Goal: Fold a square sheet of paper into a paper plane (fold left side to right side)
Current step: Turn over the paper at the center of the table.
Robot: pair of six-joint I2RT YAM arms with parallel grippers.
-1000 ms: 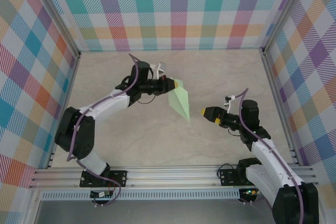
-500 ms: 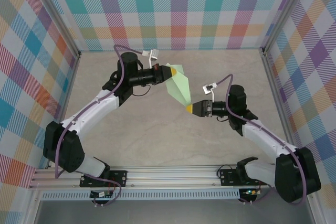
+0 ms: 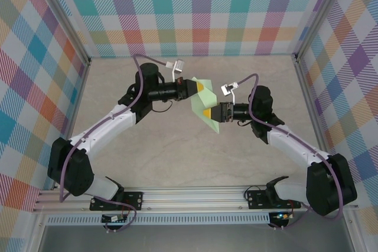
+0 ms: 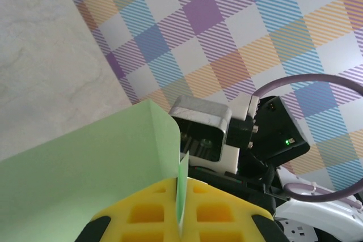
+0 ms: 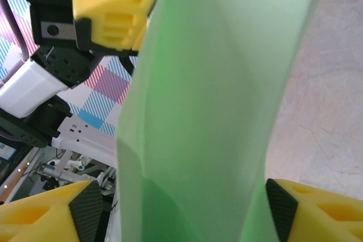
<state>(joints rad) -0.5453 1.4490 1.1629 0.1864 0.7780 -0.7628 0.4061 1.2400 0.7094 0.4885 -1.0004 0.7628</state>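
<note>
Overall: both arms reached in over the middle of the table (image 3: pixel 177 157), their tips close together above it with the paper between them.
Left gripper (image 3: pixel 202 88): clamped tight on the sheet of paper (image 3: pixel 205 101); in its wrist view the yellow fingers (image 4: pixel 147 216) were pressed together with a thin green edge pinched in the seam.
Right gripper (image 3: pixel 207 112): jaws apart, one on either side of the sheet; in its wrist view the yellow fingertips (image 5: pixel 42 219) sat at the bottom corners with the green strip (image 5: pixel 215 83) running between them, and a gap showed beside the left one, so there was no grip.
Sheet of paper: pale green, folded into a narrow pointed shape, lifted clear of the table; the left gripper held it near its far end and the point hung towards the near side, just past the right gripper.
Fold: a creased flap (image 4: pixel 85 168) spread out to the right of the left gripper.
Table: pale marbled surface.
Walls (image 3: pixel 201 10): bright plaid panels on three sides.
</note>
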